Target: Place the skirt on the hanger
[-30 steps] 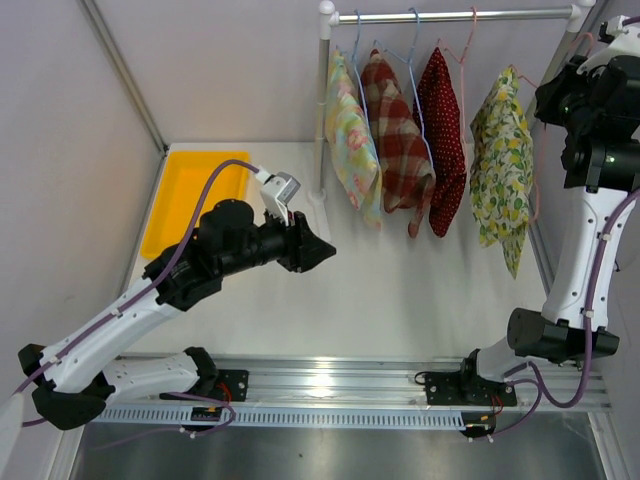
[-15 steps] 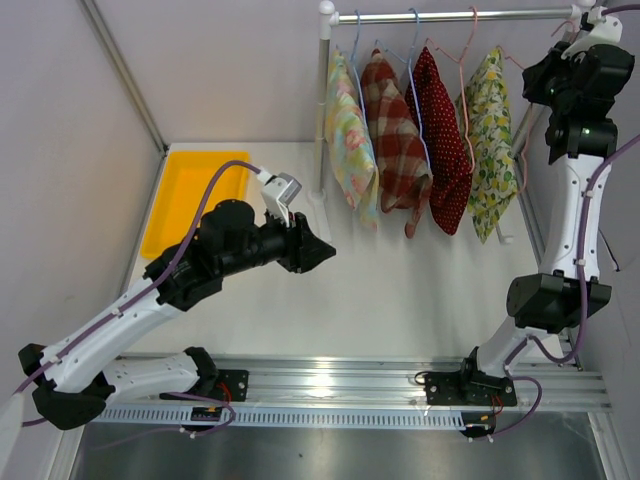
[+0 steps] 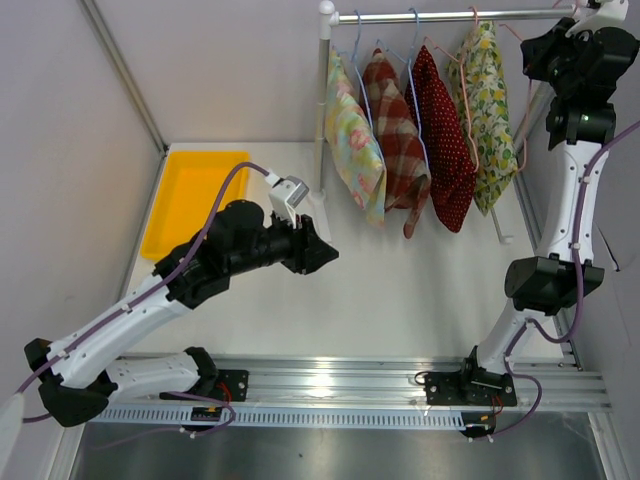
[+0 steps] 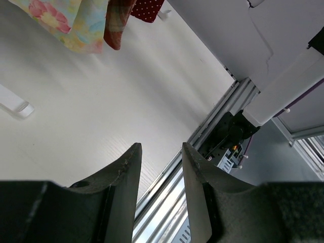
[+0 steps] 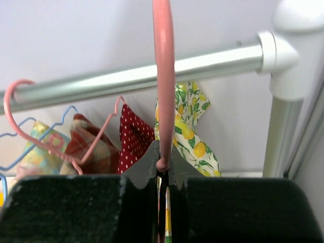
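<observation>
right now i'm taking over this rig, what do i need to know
Grippers: the right gripper is shut on the pink hanger, held up at the rail. The left gripper is open and empty above the table, clear of the clothes.
Things: the lemon-print skirt hangs from the pink hanger, rightmost at the rail. The floral garment, plaid garment and red dotted garment hang to its left.
Done: the skirt appears to be on its hanger.
Left: I cannot tell whether the hook is over the rail. Probably seat it, check, then open the right gripper.
</observation>
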### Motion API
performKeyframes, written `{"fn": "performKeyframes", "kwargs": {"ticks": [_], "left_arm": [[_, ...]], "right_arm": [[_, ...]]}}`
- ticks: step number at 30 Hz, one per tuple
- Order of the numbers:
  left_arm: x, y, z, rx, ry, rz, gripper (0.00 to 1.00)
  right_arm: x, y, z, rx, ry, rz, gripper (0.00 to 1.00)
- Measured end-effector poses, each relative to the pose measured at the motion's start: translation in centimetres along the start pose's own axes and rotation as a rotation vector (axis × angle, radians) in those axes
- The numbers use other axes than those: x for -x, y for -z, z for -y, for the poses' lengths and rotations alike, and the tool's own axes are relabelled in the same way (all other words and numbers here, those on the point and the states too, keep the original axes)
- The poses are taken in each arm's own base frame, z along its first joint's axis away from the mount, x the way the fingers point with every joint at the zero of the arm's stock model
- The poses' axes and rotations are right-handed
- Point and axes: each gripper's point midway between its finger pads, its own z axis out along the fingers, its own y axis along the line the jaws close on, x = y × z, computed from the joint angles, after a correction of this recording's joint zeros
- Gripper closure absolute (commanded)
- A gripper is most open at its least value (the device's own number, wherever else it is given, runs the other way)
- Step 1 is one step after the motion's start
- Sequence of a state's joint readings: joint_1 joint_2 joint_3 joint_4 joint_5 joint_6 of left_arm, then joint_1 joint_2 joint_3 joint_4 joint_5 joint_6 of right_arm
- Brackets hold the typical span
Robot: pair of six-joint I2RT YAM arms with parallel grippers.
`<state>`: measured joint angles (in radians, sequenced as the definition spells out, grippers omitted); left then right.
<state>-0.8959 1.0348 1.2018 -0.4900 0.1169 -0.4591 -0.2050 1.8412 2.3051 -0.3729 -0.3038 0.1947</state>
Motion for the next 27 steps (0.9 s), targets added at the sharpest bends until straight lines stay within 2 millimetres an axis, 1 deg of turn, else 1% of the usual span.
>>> {"fn": "performKeyframes", "kwargs": {"ticks": [2,5,9,12,15,17,19,21,22,23,24,25,27], "left_arm": [[-0.1,-0.1,-0.1,0.001,-0.001,-0.002,0.57],[-0.1,-0.2,-0.1,0.003,-0.008,-0.005,0.57],[-0.2,-0.3,-0.2,0.004,-0.014,-0.009,0.57],[-0.3,-0.5,-0.3,0.005,-0.014,-0.013,0.57],[-0.3,-0.5,-0.3,0.006,-0.014,-0.014,0.57],[-0.3,-0.5,-0.3,0.007,-0.014,-0.014,0.57],[-0.4,-0.5,-0.3,0.007,-0.014,-0.015,0.56],[-0.5,-0.5,-0.4,0.009,-0.013,-0.017,0.55],[-0.5,-0.6,-0.4,0.01,-0.013,-0.018,0.55],[-0.6,-0.6,-0.5,0.011,-0.012,-0.02,0.54],[-0.6,-0.6,-0.5,0.011,-0.012,-0.021,0.51],[-0.6,-0.6,-0.5,0.011,-0.013,-0.021,0.5],[-0.6,-0.5,-0.5,0.011,-0.013,-0.019,0.47]], "right_arm": [[0.4,-0.7,-0.3,0.011,0.005,0.016,1.0],[0.2,-1.9,-0.7,0.021,0.007,0.024,1.0],[-1.0,-3.4,-0.9,0.022,0.005,0.013,1.0],[-2.6,-4.4,-0.9,0.014,0.001,-0.015,1.0],[-4.1,-4.9,-1.0,0.002,0.002,-0.04,1.0],[-5.4,-5.1,-0.6,-0.017,0.003,-0.06,1.0],[-5.5,-5.5,-0.5,-0.026,0.017,-0.045,1.0],[-5.4,-5.3,-0.3,-0.039,0.021,-0.04,1.0],[-5.5,-5.2,-0.3,-0.046,0.021,-0.042,0.98],[-5.5,-5.0,-0.2,-0.053,0.021,-0.042,0.85],[-5.4,-4.7,-0.2,-0.058,0.019,-0.04,0.75],[-5.4,-4.4,-0.1,-0.066,0.014,-0.043,0.55],[-5.5,-3.8,0.1,-0.085,0.002,-0.048,0.38]]}}
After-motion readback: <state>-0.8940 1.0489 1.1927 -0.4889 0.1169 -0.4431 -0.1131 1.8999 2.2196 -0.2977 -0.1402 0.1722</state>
